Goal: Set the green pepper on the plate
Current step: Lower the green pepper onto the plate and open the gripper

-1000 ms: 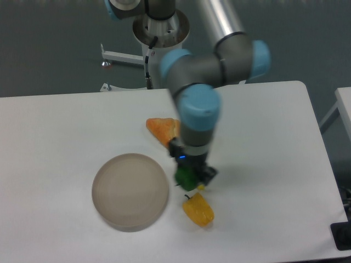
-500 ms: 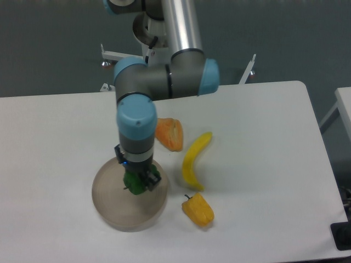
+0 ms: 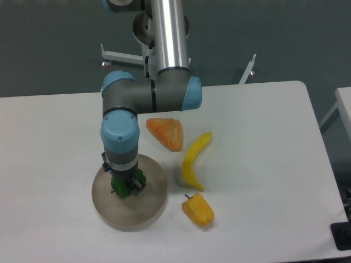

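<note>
Under the gripper (image 3: 125,185), half-hidden green pepper (image 3: 119,188)

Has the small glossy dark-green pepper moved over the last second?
Yes. The small glossy dark-green pepper, held in the gripper, went left from beside the yellow-orange pepper to over the round beige-grey plate.

So our arm comes down from the top, elbow bent left, wrist pointing straight down. The claw (image 3: 125,186) is closed around the green pepper (image 3: 122,187), holding it low, right in front of us.
</note>
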### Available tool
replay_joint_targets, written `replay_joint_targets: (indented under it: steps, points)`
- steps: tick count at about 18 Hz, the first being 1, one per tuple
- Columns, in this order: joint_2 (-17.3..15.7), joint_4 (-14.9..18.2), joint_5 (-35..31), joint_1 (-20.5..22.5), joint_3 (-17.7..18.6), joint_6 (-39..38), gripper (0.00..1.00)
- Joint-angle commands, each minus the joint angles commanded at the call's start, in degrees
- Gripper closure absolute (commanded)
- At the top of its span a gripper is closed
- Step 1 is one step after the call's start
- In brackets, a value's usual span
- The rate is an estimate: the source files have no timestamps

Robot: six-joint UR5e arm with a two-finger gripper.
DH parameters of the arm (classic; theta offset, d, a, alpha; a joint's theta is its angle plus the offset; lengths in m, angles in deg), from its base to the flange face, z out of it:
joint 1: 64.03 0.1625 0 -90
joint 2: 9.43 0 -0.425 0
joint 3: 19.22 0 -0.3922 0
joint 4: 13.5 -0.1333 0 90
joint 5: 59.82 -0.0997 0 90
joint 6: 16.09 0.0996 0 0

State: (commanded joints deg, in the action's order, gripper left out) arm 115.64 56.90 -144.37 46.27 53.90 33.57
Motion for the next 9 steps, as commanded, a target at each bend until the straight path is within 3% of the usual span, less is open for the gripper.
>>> replay_joint_targets:
  steps: [6, 9]
  points:
    - [-1.9, 0.1, -0.6, 0.3, -0.6, 0.3, 0.0]
    - [-4.6, 0.1, -2.0, 3.8, -1.3, 1.0, 0.0]
